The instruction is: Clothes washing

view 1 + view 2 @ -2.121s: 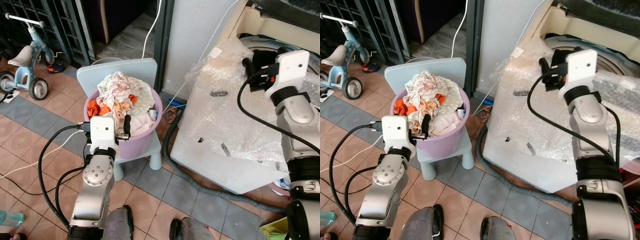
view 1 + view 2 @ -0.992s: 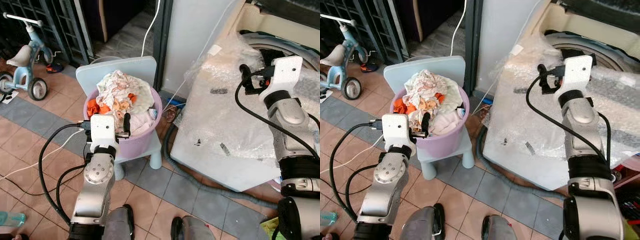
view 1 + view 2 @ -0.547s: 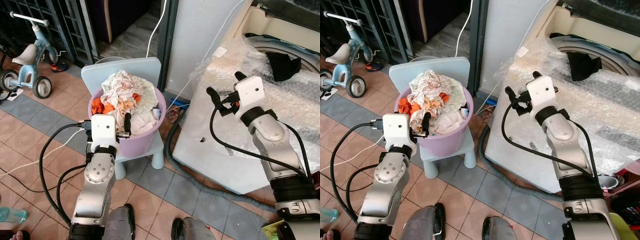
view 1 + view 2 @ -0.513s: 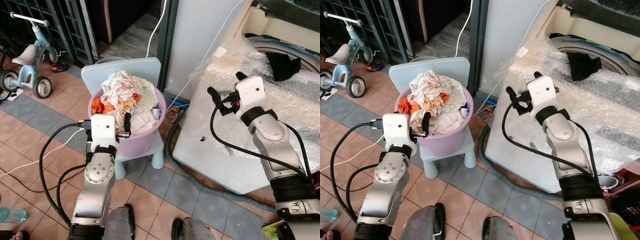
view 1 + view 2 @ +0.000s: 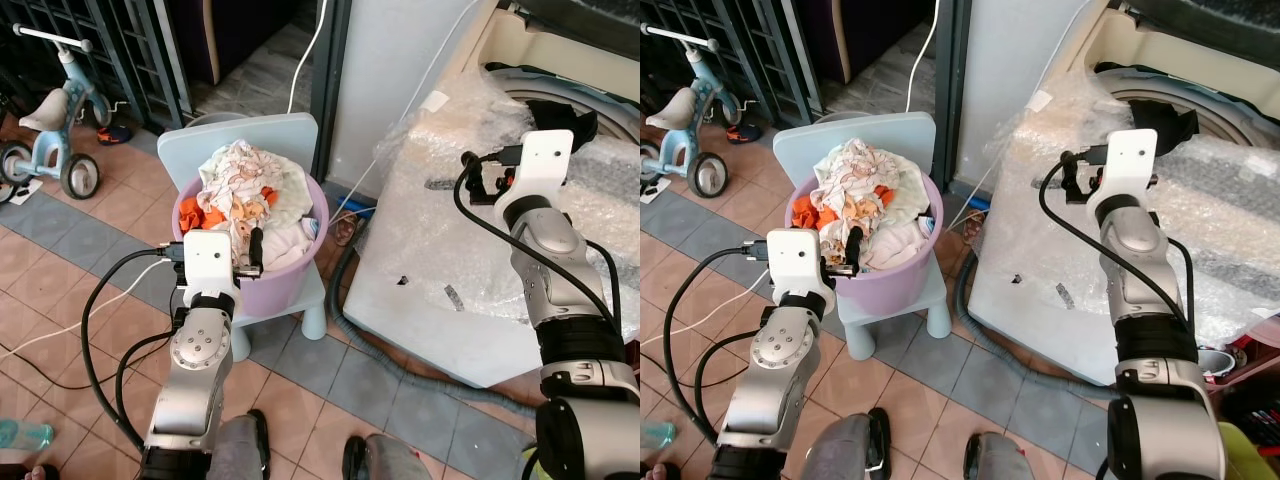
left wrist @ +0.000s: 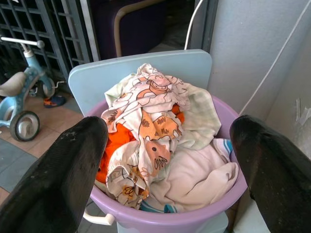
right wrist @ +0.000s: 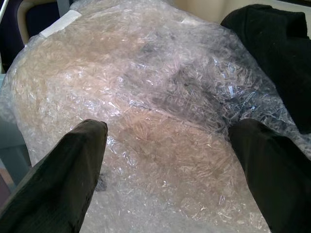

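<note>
Head views: purple basin (image 5: 290, 283) heaped with clothes (image 5: 243, 185) sits on a pale blue child's chair (image 5: 205, 143), just ahead of the left claw (image 5: 249, 252). Washing machine (image 5: 440, 320), draped in bubble wrap (image 5: 450, 215), stands off to that claw's right side. Right claw (image 5: 1068, 180) hovers over the wrap, short of the drum opening (image 5: 1160, 95), where a dark garment (image 5: 1180, 125) lies. Step in hand looks like the right claw going back to the dark garment; for the next piece from the basin, best to come down on the top of the heap, pinch one loose fold, lift clear of the rim before swinging to the drum.

Left wrist view: left claw's fingers (image 6: 58, 170) spread wide, empty, framing the basin; patterned cloth (image 6: 153, 121) sits topmost between them, not touched.

Right wrist view: right claw's fingers (image 7: 53, 170) wide apart too, holding nothing, bubble wrap close below, contact unclear; the dark garment lies beyond one fingertip.
</note>
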`<state>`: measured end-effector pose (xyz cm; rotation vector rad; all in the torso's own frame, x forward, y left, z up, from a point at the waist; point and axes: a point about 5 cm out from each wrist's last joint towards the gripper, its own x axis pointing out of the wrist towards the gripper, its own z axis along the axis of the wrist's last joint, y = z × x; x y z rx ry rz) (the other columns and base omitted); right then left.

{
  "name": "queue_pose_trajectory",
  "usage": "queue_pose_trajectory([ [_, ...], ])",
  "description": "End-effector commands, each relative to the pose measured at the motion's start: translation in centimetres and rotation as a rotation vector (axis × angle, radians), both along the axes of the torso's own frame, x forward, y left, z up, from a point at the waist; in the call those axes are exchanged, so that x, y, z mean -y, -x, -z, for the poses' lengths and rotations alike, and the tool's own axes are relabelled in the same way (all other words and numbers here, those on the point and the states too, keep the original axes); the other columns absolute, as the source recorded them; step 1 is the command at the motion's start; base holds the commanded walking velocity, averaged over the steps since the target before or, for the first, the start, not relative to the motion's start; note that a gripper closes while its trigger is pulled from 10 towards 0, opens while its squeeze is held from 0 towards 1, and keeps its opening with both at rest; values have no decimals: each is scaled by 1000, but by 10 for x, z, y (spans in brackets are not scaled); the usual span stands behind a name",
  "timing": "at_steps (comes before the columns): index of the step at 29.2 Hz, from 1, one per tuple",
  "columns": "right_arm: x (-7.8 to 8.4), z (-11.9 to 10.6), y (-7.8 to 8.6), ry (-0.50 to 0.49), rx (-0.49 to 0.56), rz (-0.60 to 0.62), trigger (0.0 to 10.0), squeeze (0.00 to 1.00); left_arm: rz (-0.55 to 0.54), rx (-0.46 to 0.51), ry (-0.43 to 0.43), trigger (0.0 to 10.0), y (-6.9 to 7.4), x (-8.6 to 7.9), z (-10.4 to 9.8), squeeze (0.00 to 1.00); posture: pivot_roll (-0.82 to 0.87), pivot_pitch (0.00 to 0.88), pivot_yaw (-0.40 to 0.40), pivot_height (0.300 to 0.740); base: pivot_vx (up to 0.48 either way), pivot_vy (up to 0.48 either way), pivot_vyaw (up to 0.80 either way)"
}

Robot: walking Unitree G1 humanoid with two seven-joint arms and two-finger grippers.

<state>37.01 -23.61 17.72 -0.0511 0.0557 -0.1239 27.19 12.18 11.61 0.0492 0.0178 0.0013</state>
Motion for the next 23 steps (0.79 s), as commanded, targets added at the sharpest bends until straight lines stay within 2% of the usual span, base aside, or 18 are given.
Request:
queue_pose_trajectory([
  [1,10,-13,-5,-9,49,46,10000,1000,13,-11,-2,10000,1,1,2,0,45,112,-56,740,0,0,0],
  [7,20,-37,-8,11,161,71,10000,1000,8,-12,-3,10000,1,0,2,0,47,111,-59,740,0,0,0],
  [10,35,-49,-7,52,204,138,10000,1000,8,-13,-3,10000,1,0,2,0,44,111,-56,740,0,0,0],
  [12,37,-51,-7,58,211,150,10000,1000,9,-13,-3,10000,1,0,2,0,44,111,-56,740,0,0,0],
  [16,49,-67,-3,91,304,201,10000,1000,9,-12,-6,10000,1,0,2,0,42,110,-53,740,0,0,0],
  [20,47,-75,-1,144,356,192,10000,1000,7,-12,-10,10000,0,0,2,0,41,111,-54,740,0,0,0],
  [21,41,-74,-1,176,368,164,10000,894,6,-13,-10,10000,0,0,2,0,40,111,-55,740,0,0,0],
  [22,38,-73,-1,181,372,151,10000,894,5,-13,-10,10000,0,0,2,0,40,111,-55,740,0,0,0],
  [23,34,-71,0,191,370,130,10000,569,5,-14,-10,10000,0,0,2,0,41,111,-55,740,0,0,0],
])
